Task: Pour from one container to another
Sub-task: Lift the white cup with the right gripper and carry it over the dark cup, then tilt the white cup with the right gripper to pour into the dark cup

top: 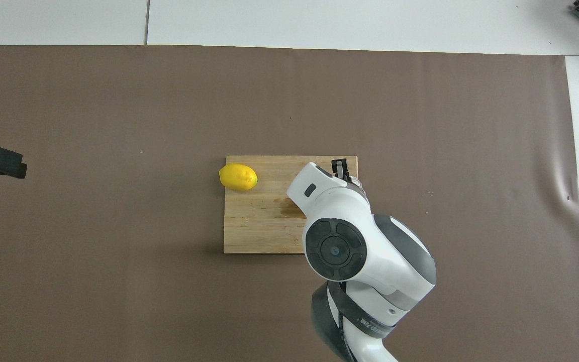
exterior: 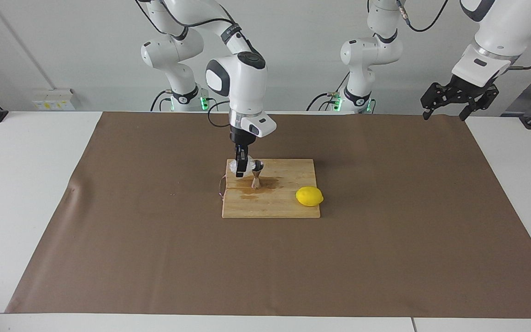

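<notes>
My right gripper (exterior: 241, 167) is shut on the small clear-whitish ribbed glass cup (exterior: 234, 168) and holds it tilted just above the wooden cutting board (exterior: 288, 210), at the rim of the steel jigger (exterior: 256, 174). The jigger stands upright on the board, near its middle. In the overhead view the right arm hides the jigger; only a gripper finger (top: 340, 167) and a bit of the cup (top: 360, 187) show. My left gripper (exterior: 458, 97) hangs open and empty, raised over the left arm's end of the table, and waits.
A yellow lemon (exterior: 309, 196) lies on the board's corner toward the left arm's end, also seen in the overhead view (top: 238, 177). A dark wet stain (exterior: 269, 184) spreads on the board around the jigger's foot. A brown mat (exterior: 385, 258) covers the table.
</notes>
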Motion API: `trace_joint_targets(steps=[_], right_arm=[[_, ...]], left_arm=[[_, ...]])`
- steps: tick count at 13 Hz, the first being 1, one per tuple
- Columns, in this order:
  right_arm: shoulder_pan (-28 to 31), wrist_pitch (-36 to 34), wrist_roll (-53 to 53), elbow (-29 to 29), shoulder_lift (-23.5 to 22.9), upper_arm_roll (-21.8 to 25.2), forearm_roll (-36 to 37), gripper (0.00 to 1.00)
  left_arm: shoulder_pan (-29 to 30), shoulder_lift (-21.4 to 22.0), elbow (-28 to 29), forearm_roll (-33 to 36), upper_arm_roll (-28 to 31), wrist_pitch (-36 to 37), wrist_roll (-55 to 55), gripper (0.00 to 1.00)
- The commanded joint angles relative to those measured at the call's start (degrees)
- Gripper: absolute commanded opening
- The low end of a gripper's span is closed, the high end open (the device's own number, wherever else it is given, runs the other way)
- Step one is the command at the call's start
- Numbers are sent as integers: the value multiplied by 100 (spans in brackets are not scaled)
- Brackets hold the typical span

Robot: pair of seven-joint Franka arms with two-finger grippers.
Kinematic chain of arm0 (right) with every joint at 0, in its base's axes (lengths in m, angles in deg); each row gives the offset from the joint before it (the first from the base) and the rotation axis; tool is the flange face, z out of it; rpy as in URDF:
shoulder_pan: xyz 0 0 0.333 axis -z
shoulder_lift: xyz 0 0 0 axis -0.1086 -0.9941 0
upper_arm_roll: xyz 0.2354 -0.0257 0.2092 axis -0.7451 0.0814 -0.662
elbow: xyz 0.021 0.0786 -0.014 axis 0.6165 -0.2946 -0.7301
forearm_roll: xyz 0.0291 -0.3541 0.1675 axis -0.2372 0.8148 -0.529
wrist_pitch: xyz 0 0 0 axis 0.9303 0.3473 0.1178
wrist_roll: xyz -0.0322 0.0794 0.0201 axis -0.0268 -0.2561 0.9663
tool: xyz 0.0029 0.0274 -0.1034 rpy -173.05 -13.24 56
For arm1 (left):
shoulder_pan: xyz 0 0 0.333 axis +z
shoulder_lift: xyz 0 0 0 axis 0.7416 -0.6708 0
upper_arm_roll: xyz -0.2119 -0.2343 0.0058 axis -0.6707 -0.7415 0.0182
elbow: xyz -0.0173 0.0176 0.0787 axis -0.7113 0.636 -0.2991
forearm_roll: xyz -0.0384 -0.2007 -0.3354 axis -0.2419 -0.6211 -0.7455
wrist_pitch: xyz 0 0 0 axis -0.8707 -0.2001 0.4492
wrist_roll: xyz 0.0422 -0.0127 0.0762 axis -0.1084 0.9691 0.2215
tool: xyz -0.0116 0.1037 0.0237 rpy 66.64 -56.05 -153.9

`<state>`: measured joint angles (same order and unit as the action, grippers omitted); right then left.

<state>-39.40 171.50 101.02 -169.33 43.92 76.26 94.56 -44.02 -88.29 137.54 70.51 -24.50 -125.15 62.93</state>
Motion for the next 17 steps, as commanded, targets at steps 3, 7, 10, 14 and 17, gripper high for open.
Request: trace_joint_targets(steps=[3,7,10,14,17], right_arm=[[-67,261,-533,-530,357,-55,608,3],[-225,226,-762,-548,393,-55,942,3],[-243,191,-911,-583,446,-55,1144,3],[-252,217,-1000,-609,463,-63,1356,3],[-322,253,-1000,-732,525,-63,1496,3]], left_arm=[[45,65,36,11,-20,16,53,100],[10,48,27,3,-29,16,0,100],[-8,21,18,29,-38,-28,0,100],[36,39,18,11,-55,-37,26,100],[36,39,18,11,-55,-37,26,100]])
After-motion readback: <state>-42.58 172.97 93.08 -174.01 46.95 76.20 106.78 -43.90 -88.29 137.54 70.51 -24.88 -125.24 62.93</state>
